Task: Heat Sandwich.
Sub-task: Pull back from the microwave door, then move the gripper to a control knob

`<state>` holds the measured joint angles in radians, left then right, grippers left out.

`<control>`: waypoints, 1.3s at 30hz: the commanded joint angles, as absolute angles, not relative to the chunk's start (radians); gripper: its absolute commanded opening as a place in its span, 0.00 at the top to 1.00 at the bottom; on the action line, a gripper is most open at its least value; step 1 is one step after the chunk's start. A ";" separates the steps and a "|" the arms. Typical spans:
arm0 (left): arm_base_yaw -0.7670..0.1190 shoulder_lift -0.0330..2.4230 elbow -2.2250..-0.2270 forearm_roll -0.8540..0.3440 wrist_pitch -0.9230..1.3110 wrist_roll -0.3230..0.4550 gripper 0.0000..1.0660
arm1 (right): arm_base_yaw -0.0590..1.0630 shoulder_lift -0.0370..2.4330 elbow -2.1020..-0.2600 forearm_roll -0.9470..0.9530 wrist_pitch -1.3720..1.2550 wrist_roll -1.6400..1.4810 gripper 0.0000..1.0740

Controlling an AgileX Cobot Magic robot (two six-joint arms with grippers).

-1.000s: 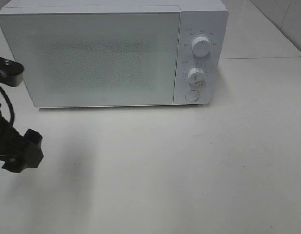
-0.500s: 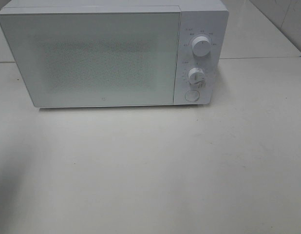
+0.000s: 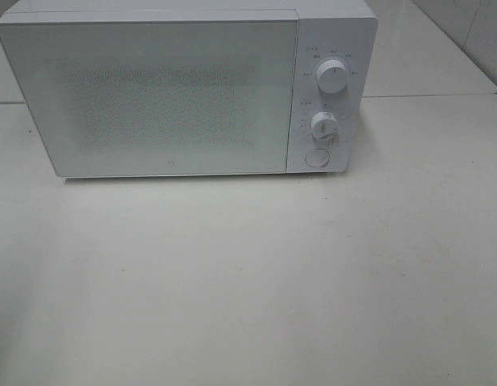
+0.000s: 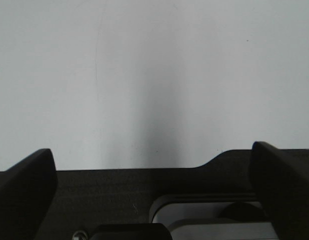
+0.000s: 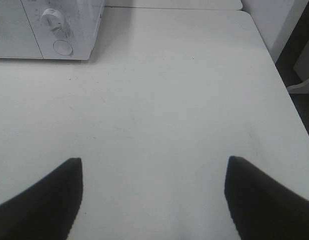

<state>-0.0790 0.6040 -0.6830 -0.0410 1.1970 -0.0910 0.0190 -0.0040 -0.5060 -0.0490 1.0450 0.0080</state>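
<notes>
Though wide apart (nothing between), jaws of left gripper (image 4: 152, 147) and right gripper (image 5: 154, 159) above table (image 5: 169, 75).

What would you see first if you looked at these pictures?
A big white microwave with its door shut, standing at the back of the pale table. Two round knobs sit one above the other on its right side. The left gripper and right gripper are open and hold nothing.

White microwave (image 3: 176, 96), door shut, stands on a pale table (image 3: 273, 281); round button (image 3: 316, 158) below its lower knob (image 3: 323, 125)
</notes>
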 commanded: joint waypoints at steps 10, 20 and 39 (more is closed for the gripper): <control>-0.078 0.250 -0.564 -0.047 1.130 -0.020 0.06 | 0.014 -0.031 -0.506 -0.044 1.036 0.011 0.30; -0.078 0.207 -0.492 -0.028 1.037 0.000 0.06 | 0.014 -0.030 -0.506 -0.044 1.036 0.011 0.30; -0.075 0.206 -0.495 -0.032 1.036 0.021 0.06 | 0.014 -0.030 -0.506 -0.044 1.036 0.011 0.30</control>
<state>-0.0790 0.2120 -0.4980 -0.0290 1.0410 0.0200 0.0190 -0.0040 -0.5060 -0.0490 1.0450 0.0080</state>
